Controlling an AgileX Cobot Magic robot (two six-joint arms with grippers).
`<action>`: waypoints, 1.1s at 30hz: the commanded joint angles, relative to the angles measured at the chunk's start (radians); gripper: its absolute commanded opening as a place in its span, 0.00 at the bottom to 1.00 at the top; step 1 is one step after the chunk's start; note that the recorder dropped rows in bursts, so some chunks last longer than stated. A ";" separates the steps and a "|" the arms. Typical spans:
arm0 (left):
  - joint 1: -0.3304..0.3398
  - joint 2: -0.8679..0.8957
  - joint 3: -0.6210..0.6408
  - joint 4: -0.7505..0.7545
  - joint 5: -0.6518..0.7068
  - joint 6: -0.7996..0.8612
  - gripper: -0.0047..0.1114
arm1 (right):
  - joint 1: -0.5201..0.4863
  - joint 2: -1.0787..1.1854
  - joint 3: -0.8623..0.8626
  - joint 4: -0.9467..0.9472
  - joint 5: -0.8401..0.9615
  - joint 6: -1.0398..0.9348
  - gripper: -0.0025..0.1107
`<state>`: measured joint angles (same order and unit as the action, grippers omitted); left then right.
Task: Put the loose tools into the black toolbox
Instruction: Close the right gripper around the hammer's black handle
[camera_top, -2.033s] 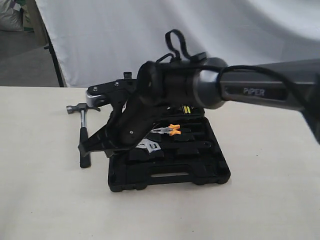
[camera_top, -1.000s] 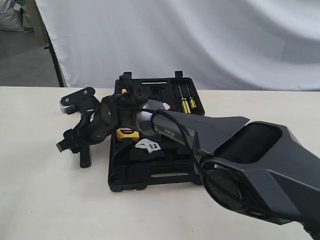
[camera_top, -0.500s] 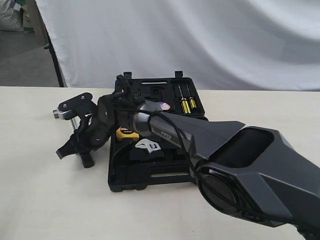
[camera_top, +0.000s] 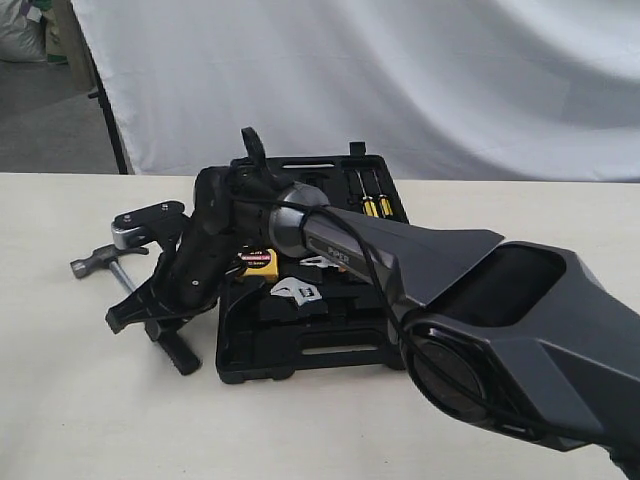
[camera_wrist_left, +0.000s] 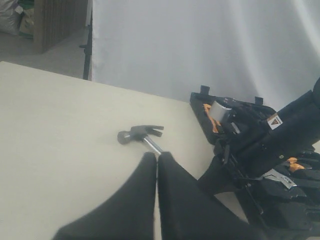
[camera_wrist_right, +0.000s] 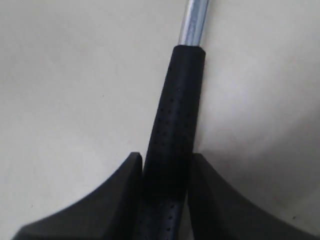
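Note:
My right gripper (camera_top: 146, 319) reaches across to the left of the black toolbox (camera_top: 330, 352) and is shut on the black handle of the claw hammer (camera_top: 120, 275). In the right wrist view the handle (camera_wrist_right: 170, 125) is pinched between both fingers of the right gripper (camera_wrist_right: 166, 167), with the steel shaft beyond. The hammer's head (camera_wrist_left: 140, 133) points left, away from the box. The adjustable wrench (camera_top: 297, 291) lies in the toolbox's front half. The tape roll is hidden behind the arm. My left gripper (camera_wrist_left: 157, 159) is shut on nothing and hangs above the table short of the hammer.
A yellow tape measure (camera_top: 256, 263) and yellow-handled screwdrivers (camera_top: 372, 206) sit in the open toolbox. The right arm's big dark links (camera_top: 480, 330) cover the box's right side. A white backdrop hangs behind the table's far edge.
My right gripper has come down and shut on the hammer's handle. The hammer has swung round: its head moved left and its handle end came toward the front.

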<state>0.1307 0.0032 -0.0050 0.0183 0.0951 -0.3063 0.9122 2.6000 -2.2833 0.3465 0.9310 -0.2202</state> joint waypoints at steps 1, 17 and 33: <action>0.025 -0.003 -0.003 0.004 -0.007 -0.005 0.05 | 0.002 -0.014 0.004 0.029 0.052 0.017 0.02; 0.025 -0.003 -0.003 0.004 -0.007 -0.005 0.05 | 0.044 -0.033 0.004 0.012 0.208 0.052 0.02; 0.025 -0.003 -0.003 0.004 -0.007 -0.005 0.05 | 0.077 -0.095 0.006 -0.050 0.290 0.058 0.02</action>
<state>0.1307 0.0032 -0.0050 0.0183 0.0951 -0.3063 0.9834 2.5216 -2.2774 0.2953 1.2107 -0.1563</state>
